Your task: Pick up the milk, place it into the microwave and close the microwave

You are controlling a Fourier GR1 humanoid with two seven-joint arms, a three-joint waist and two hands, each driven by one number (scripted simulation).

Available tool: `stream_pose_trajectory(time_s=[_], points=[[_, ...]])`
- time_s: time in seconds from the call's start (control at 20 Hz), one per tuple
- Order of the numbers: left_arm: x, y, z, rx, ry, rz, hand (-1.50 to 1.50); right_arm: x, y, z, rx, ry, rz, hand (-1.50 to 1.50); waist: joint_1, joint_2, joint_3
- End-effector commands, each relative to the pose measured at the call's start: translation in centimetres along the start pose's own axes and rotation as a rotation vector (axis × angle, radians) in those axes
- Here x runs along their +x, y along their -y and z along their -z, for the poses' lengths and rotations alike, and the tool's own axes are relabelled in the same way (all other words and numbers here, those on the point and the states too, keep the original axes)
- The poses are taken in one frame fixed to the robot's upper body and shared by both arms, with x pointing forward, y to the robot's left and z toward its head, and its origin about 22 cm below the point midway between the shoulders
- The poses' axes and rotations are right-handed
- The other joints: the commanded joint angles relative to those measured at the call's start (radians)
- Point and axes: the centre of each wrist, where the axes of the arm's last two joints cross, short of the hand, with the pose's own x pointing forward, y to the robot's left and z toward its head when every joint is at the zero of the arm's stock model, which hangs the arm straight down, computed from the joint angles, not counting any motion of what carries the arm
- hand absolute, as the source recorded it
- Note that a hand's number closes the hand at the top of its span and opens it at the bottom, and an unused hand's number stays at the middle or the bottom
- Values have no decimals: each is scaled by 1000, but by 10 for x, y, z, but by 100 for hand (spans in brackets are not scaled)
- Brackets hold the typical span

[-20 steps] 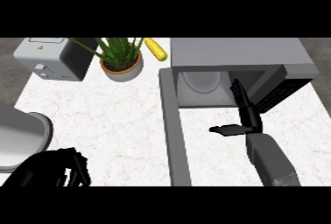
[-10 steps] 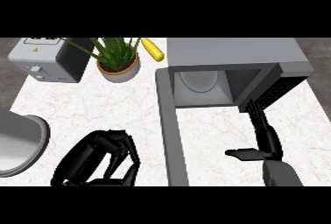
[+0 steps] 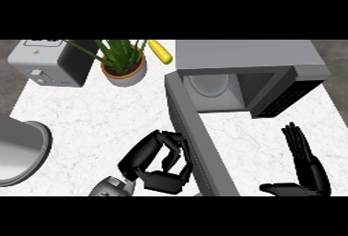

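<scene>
Toaster at far left rear; potted plant and corn cob beside it. Left hand, fingers curled and holding nothing visible, lies against the left face of the open microwave door, whose long axis runs from the oven toward the robot. Microwave cavity shows a pale round shape; whether that is the milk cannot be told. Right hand, fingers straight and together, rests right of the door. Left hand is nearer the door, so closing likely falls to it.
</scene>
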Motion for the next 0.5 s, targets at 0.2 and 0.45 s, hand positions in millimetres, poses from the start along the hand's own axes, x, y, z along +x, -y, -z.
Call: stream_pose_trajectory(time_s=[0.2,0.45], points=[[-64,35,30,10,-21,122,150,44,17,-20,67,88,56,-150,-8,8,0],[-73,55,36,96,36,83,150,80,19,-2,117,148,92,-150,-30,11,-2]])
